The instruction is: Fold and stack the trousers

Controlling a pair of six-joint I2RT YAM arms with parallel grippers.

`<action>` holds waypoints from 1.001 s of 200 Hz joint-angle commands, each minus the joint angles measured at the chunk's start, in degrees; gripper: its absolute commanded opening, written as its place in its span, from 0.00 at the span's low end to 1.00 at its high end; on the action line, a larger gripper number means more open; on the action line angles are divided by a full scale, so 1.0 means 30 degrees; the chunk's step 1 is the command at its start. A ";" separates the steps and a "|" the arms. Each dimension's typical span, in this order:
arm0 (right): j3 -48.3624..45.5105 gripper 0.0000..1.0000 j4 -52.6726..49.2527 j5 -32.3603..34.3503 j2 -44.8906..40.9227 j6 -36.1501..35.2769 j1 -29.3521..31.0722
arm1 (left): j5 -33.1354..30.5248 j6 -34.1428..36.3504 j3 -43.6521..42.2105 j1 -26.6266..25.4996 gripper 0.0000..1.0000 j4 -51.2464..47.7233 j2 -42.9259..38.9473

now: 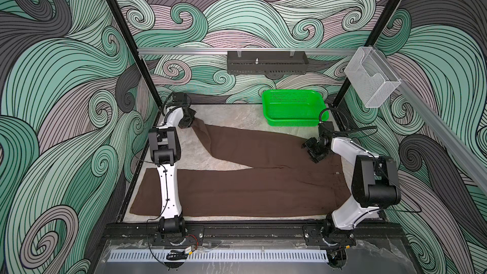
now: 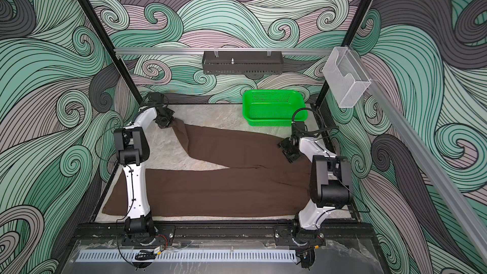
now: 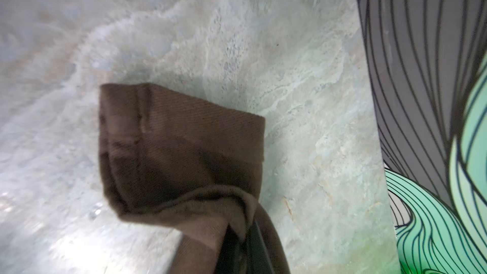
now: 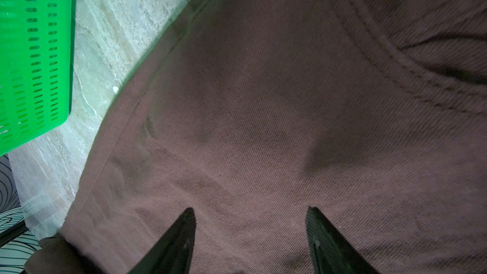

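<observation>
- Soft, even light is falling from above in both top views; the desk point(image 1: 226, 115) is looking pale, with only faint shadows.
- The trousers point(image 1: 237, 193) are reading as a flat dark mass, creases barely showing.
- Wide-angle stretch is splaying the posts point(image 1: 128, 40) outward.
- In the left wrist view, much of the desk is blurring, glare is glinting on it, and the cuff is casting a soft shadow.
- In the right wrist view, the basket point(image 4: 34, 48) is blowing out bright green and tinting the cloth edge. The right hand point(image 4: 250, 210) is showing dark, its fingers point(image 4: 174, 241) out of focus.
</observation>
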 commanded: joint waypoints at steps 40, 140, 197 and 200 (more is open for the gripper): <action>-0.0476 0.67 -0.0421 0.0723 -0.0831 -0.0105 0.0024 | 0.1966 0.2985 -0.3576 0.2901 0.00 -0.2935 -0.4685; -0.0973 0.67 -0.1295 0.2433 -0.0993 -0.0573 -0.1214 | -0.1435 0.7565 0.0999 0.5762 0.00 -1.3152 -0.2821; -0.0470 0.68 -0.1971 0.2604 -0.1251 -0.0777 -0.1395 | -0.2519 0.8245 0.5932 0.5800 0.43 -1.6158 -0.1122; -0.0477 0.68 -0.2027 0.2620 -0.1299 -0.0804 -0.1401 | -0.2545 0.8274 0.5919 0.5804 0.44 -1.6173 -0.1219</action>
